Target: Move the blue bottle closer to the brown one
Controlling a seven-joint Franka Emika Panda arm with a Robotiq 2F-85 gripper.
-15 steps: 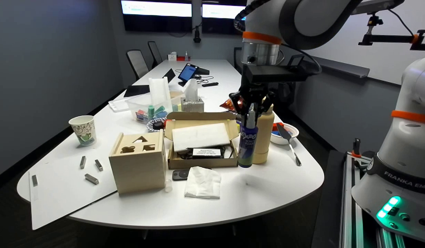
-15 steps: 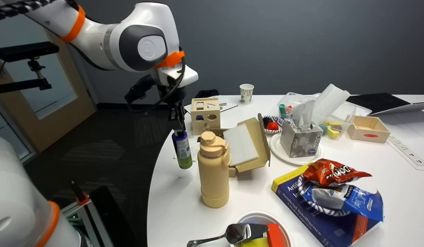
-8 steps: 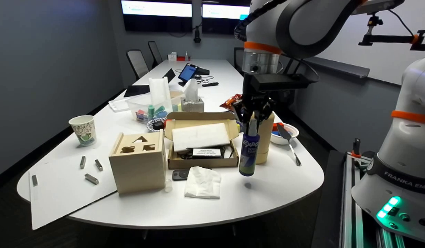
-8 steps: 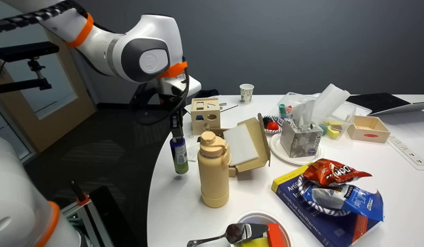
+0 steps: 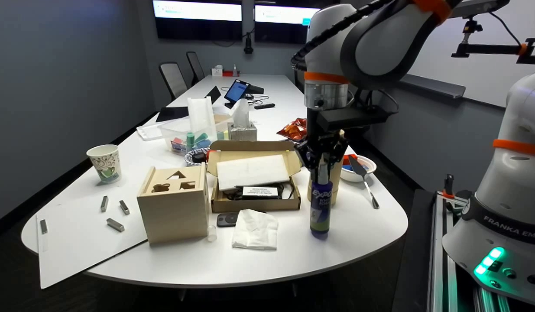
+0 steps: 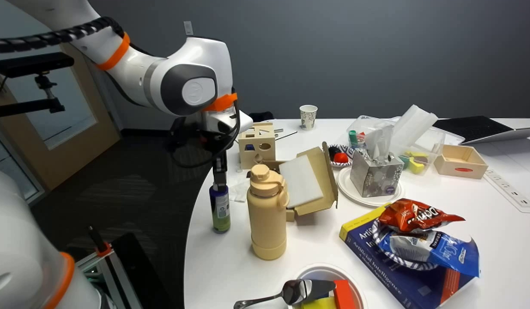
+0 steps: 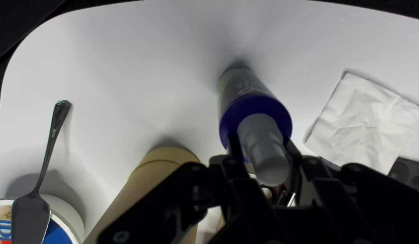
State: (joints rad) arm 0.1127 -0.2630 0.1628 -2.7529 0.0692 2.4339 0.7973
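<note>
The blue bottle point(image 5: 320, 210) is dark blue with a greenish lower label and a grey cap. It stands about upright, its base at or just above the white table. My gripper point(image 5: 323, 173) is shut on its cap from above; in the wrist view the fingers point(image 7: 260, 140) lie on both sides of the cap. The brown bottle point(image 6: 267, 219), tall and tan, stands upright beside it with a gap between them. In an exterior view it is partly hidden behind the blue bottle and gripper point(image 5: 335, 184). It also shows in the wrist view point(image 7: 162, 162).
A white napkin point(image 5: 255, 229) and an open carton point(image 5: 256, 203) lie beside the blue bottle. A wooden shape box point(image 5: 176, 212) stands farther off. A bowl point(image 5: 371, 167) with a metal server and a book point(image 6: 376, 266) with snack bags lie beyond the brown bottle. The table edge is near.
My gripper has moved down with the blue bottle, toward the table's near edge and slightly away from the brown bottle. The blue bottle has gone from tilted and raised to about upright at the table.
</note>
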